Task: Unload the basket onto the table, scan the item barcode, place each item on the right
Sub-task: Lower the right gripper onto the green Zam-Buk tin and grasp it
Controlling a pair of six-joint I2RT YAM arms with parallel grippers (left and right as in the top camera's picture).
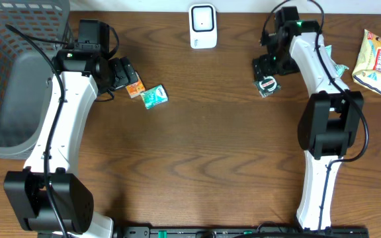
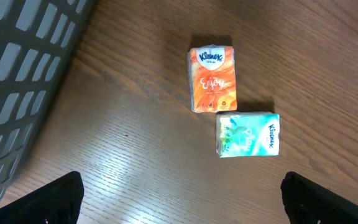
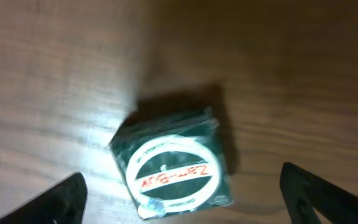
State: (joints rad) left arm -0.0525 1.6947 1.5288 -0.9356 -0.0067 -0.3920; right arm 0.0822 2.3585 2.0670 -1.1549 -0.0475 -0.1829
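Observation:
A white barcode scanner (image 1: 204, 26) stands at the table's far edge, in the middle. A dark green Zam-Buk box (image 1: 268, 85) lies on the wood at the right, label up (image 3: 174, 165). My right gripper (image 1: 268, 67) hovers just above it, open, with its fingertips (image 3: 55, 202) wide apart on either side and not touching it. My left gripper (image 1: 121, 74) is open over bare wood, close to an orange Kleenex pack (image 2: 212, 79) and a teal Kleenex pack (image 2: 247, 134) that lie side by side. Nothing sits between the left fingertips (image 2: 48, 202).
A grey mesh basket (image 1: 5, 66) fills the left end of the table and shows in the left wrist view (image 2: 17, 74). A yellow snack bag (image 1: 374, 54) lies at the far right. A small teal packet (image 1: 338, 67) peeks out beside the right arm.

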